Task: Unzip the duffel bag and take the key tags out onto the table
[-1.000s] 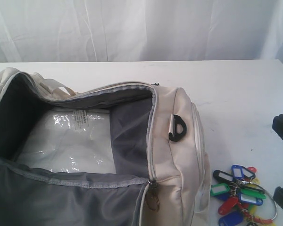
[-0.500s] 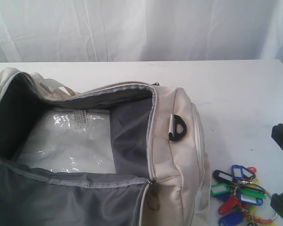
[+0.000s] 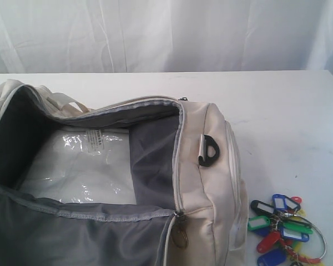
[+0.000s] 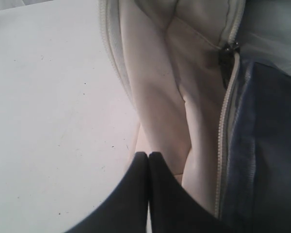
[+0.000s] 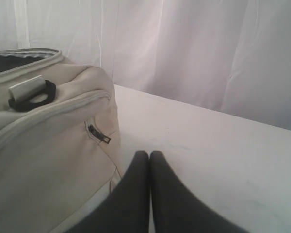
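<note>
**A:** What sat on the left?

**B:** The duffel bag (image 3: pixel 202 183), cream, lay on the white desk (image 3: pixel 277 105). Its main zipper was undone and its mouth gaped wide. Grey lining showed inside, and a clear plastic packet (image 3: pixel 80 166) lay flat on the bag's floor.

**A:** And the left fingers (image 4: pixel 148 158)?

**B:** In the left wrist view they were clenched tip to tip with nothing visible between them. They were close over the bag's cream side panel, beside an open run of zipper teeth. Bare desk lay next to the bag there.

**A:** Moving across?

**B:** At the bag's right end a black D-ring (image 3: pixel 211 151) stood up from a fabric tab. A metal zipper pull (image 3: pixel 181 235) hung at the near end of the opening.

**A:** Where were the key tags (image 3: pixel 280 230)?

**B:** Out of the bag, on the desk just beside its right end, low in the exterior view. They lay in a bunch of blue, green, red, black and yellow, joined on metal rings.

**A:** And the right fingers (image 5: pixel 150 158)?

**B:** Also clenched and empty, held over the desk just beside the bag's end. A white curtain (image 3: pixel 166 33) hung behind it all.
</note>
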